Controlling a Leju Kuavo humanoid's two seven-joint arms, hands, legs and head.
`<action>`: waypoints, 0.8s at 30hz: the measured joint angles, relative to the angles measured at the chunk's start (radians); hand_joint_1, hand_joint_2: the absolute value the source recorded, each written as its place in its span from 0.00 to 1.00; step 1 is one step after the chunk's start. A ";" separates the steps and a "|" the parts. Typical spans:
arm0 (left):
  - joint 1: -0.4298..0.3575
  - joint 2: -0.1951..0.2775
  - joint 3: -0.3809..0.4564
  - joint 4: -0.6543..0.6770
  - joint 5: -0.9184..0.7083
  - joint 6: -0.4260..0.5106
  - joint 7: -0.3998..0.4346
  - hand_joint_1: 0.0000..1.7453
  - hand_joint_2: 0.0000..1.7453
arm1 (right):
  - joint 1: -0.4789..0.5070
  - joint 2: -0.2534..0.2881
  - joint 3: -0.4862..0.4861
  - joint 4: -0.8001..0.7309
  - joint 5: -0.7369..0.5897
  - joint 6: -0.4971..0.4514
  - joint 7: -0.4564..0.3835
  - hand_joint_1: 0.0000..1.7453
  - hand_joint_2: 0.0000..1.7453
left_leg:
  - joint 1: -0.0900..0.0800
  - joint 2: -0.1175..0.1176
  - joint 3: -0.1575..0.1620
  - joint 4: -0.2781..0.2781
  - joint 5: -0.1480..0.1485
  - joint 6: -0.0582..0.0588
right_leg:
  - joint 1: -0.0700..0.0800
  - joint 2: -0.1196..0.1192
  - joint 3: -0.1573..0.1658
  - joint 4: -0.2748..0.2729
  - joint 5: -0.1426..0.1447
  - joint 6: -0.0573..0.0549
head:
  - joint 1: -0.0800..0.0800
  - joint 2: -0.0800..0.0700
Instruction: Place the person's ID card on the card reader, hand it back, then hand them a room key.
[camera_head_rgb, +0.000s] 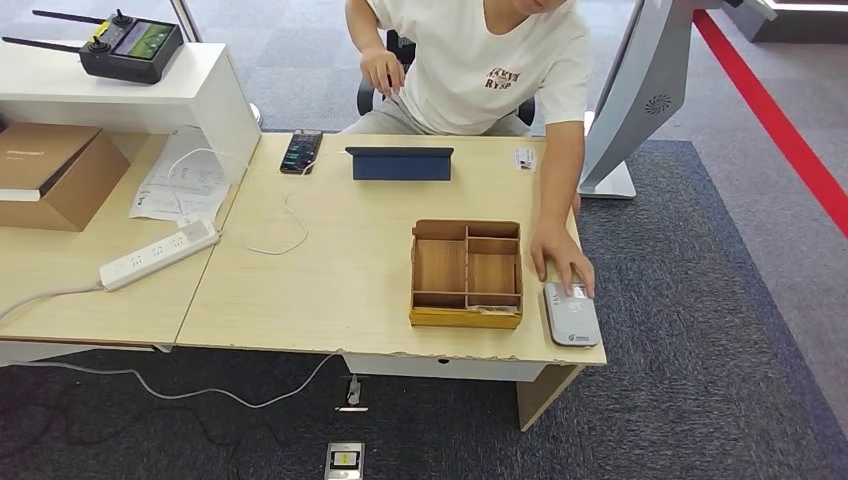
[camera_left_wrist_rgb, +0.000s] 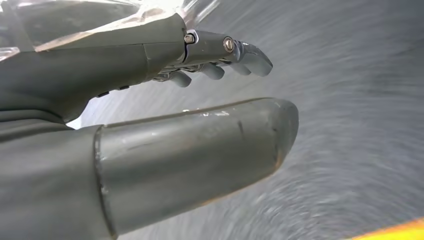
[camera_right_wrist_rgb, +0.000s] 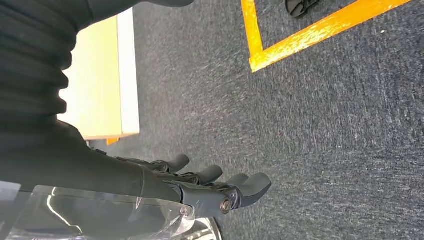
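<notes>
Presently: desk (camera_head_rgb: 330, 290), holding all the task's things within the seated person's reach. Wooden tray (camera_head_rgb: 466, 272), compartmented, beside the reader; contents too small to tell. Reader (camera_head_rgb: 571, 315) at the desk's near right corner, the person's hand (camera_head_rgb: 560, 262) resting on its far end, probably setting the card there; card itself hidden. Left hand (camera_left_wrist_rgb: 200, 65) and right hand (camera_right_wrist_rgb: 200, 187) hang over carpet, fingers apart, holding nothing, well apart from the reader.

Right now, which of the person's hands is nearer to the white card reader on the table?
Their left hand: its fingers rest on the far end of the card reader. Their right hand is up by their body, beyond the far edge of the table.
</notes>
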 joint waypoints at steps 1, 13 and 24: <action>0.000 0.012 0.036 0.001 0.054 -0.026 0.062 0.00 0.00 | 0.000 0.000 -0.003 0.000 -0.004 -0.001 0.003 0.00 1.00 | 0.000 0.000 0.000 0.000 0.000 0.000 | 0.000 0.000 0.000 0.000 0.000 0.000 | 0.000 0.000; 0.002 0.008 0.334 0.005 0.177 -0.176 0.173 0.00 0.00 | 0.000 -0.004 -0.016 -0.001 0.033 0.008 -0.014 0.00 1.00 | -0.001 0.000 0.001 0.000 0.000 0.000 | -0.001 0.000 0.001 0.000 0.000 0.000 | 0.000 0.000; 0.003 -0.032 0.305 0.007 -0.227 -0.026 -0.060 0.00 0.00 | 0.001 -0.010 -0.012 -0.001 0.126 0.011 -0.050 0.00 1.00 | -0.002 0.000 0.001 0.000 0.000 0.000 | -0.001 0.000 0.001 0.000 0.000 0.000 | 0.000 0.000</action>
